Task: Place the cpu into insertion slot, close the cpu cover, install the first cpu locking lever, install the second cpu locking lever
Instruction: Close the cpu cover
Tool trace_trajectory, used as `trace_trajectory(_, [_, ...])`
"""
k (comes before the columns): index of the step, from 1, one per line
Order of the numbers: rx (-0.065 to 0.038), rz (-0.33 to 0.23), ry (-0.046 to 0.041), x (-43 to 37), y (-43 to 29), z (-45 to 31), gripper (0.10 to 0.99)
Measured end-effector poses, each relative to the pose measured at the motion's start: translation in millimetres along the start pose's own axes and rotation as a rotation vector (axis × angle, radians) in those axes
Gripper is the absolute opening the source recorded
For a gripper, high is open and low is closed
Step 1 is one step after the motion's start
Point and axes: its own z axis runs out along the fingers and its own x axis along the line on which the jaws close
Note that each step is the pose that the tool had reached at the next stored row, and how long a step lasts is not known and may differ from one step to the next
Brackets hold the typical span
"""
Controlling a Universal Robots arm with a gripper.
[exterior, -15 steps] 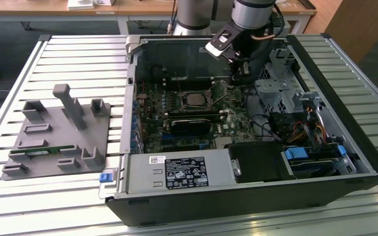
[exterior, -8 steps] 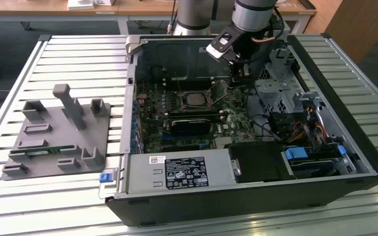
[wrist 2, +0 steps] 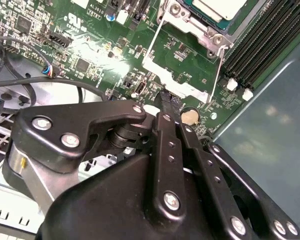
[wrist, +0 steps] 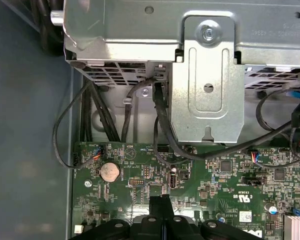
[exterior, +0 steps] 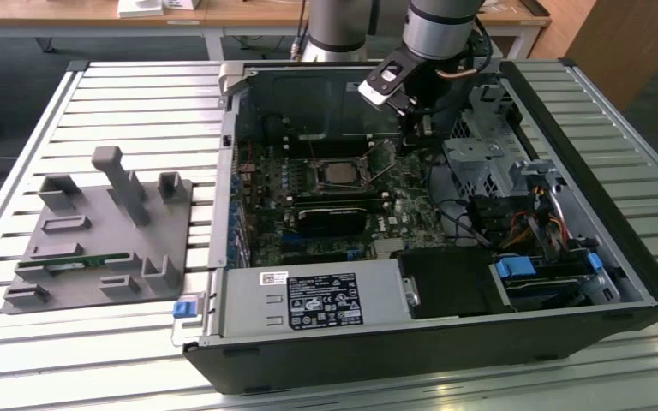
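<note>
The cpu (exterior: 338, 174), square with a silvery-tan top, lies in the insertion slot (exterior: 314, 162) on the green board inside the open computer case. In the second wrist view the silver cpu cover (wrist 2: 186, 21) is open, swung up off the cpu toward the gripper. One thin wire locking lever stands up at the socket's left in the exterior view. My gripper (exterior: 413, 141) hangs low over the board just to the exterior view's right of the socket. Its black fingers (wrist 2: 165, 100) are shut together with nothing seen between them, and the tip (wrist: 160, 202) points at the board near a coin battery (wrist: 109, 171).
A metal drive cage (exterior: 483, 163) with cables stands close on the exterior view's right of the gripper. A black card (exterior: 331, 214) lies below the socket, and the power supply (exterior: 306, 300) sits at the case front. A grey fixture (exterior: 100, 227) stands on the slatted table (exterior: 134, 86).
</note>
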Motion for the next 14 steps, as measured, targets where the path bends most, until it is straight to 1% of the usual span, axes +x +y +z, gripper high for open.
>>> trace_trajectory(5, [0.000, 0.000, 0.0001, 0.1, -5.9, 0.1, 0.106])
trace_trajectory(14, [0.000, 0.000, 0.0000, 0.3, -22.8, 0.1, 0.106])
